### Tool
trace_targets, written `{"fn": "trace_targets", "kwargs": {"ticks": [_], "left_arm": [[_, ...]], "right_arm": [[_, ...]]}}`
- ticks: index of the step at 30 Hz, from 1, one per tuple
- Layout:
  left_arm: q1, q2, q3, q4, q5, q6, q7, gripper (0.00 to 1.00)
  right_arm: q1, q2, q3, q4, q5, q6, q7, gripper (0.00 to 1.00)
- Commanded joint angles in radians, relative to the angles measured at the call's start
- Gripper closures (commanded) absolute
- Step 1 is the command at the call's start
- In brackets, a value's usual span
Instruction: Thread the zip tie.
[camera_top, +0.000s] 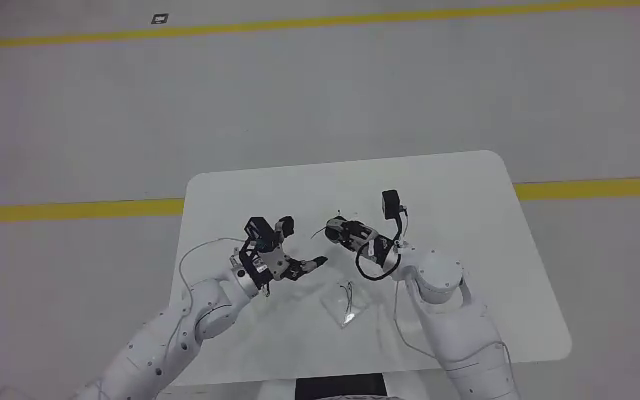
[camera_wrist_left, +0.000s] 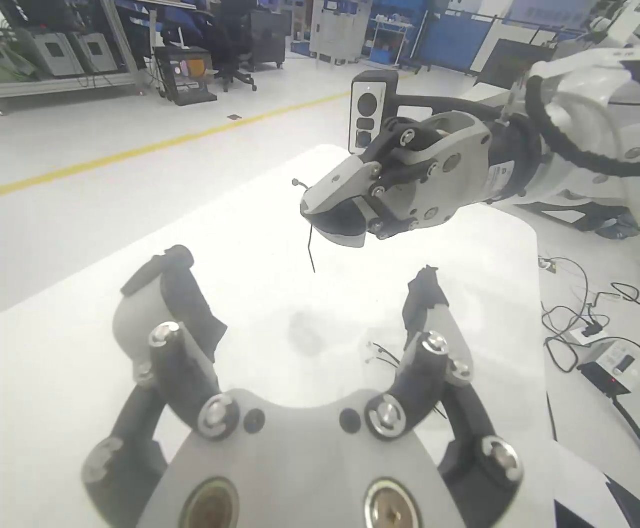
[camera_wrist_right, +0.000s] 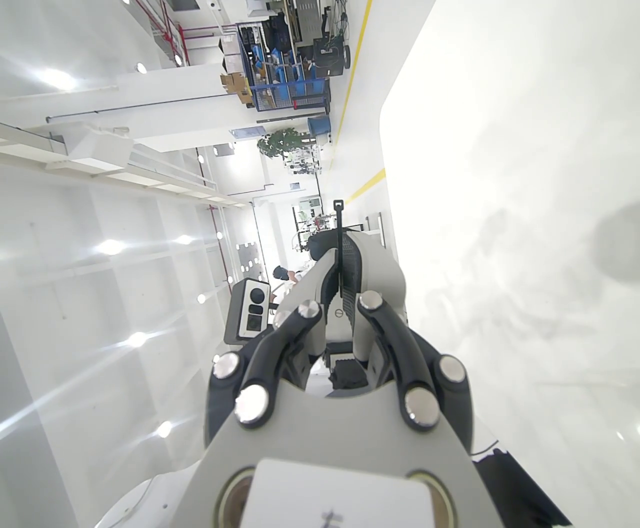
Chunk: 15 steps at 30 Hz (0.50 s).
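A thin black zip tie (camera_wrist_left: 310, 235) is pinched in my right gripper (camera_wrist_left: 312, 212), which is shut on it above the white table (camera_top: 470, 200). Its square head (camera_wrist_right: 338, 204) sticks out past the fingertips, and the tail hangs down on the other side. In the top view the right gripper (camera_top: 332, 229) is near the table's middle. My left gripper (camera_wrist_left: 300, 280) faces it from a short way off, open, with nothing between its black-padded fingers (camera_wrist_left: 425, 295). From above, the left gripper (camera_top: 300, 248) sits just left of the right one.
Several more zip ties (camera_top: 347, 297) lie in a small clear bag on the table nearer the front edge; they also appear behind my left gripper's finger (camera_wrist_left: 380, 352). Cables and a power unit (camera_wrist_left: 607, 362) lie on the floor beside the table.
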Motion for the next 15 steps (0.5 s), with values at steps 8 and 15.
{"fn": "trace_targets", "kwargs": {"ticks": [8,15], "left_arm": [[-0.004,-0.001,0.005,-0.003,0.022,0.000,-0.022,0.00],[-0.019,0.002,0.034,-0.004,0.010,0.000,0.008,0.00]], "right_arm": [[0.000,0.000,0.000,0.000,0.000,0.000,0.000,1.00],[0.000,0.000,0.000,0.000,0.000,0.000,0.000,1.00]]}}
